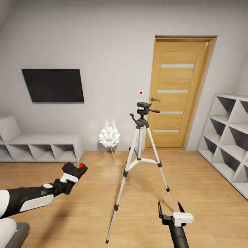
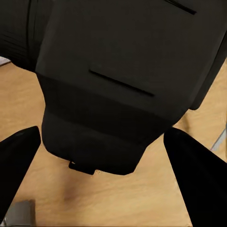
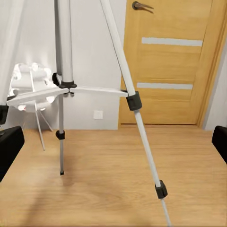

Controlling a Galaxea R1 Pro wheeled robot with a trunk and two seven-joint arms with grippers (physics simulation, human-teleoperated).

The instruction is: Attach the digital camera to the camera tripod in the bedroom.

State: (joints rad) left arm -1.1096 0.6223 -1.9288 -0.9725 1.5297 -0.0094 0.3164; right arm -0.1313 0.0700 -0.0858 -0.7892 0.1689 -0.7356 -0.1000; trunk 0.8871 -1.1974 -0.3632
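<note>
Head view: left gripper at lower left clamps the digital camera; right gripper, jaws wide, beside the centred camera tripod.

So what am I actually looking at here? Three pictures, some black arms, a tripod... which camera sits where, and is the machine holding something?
These are simulator renders of a wheeled robot with two arms. The big picture comes from a camera on its head, looking down over both arms into a room with a wooden door, a wall TV and a ball-shaped lamp. The other two come from cameras near each wrist. The left end effector is shut on the digital camera, the black lump with a red button; its wrist picture shows that body up close. The right end effector is open and holds nothing, facing the legs of the camera tripod, which stands on the wood floor between the arms.
</note>
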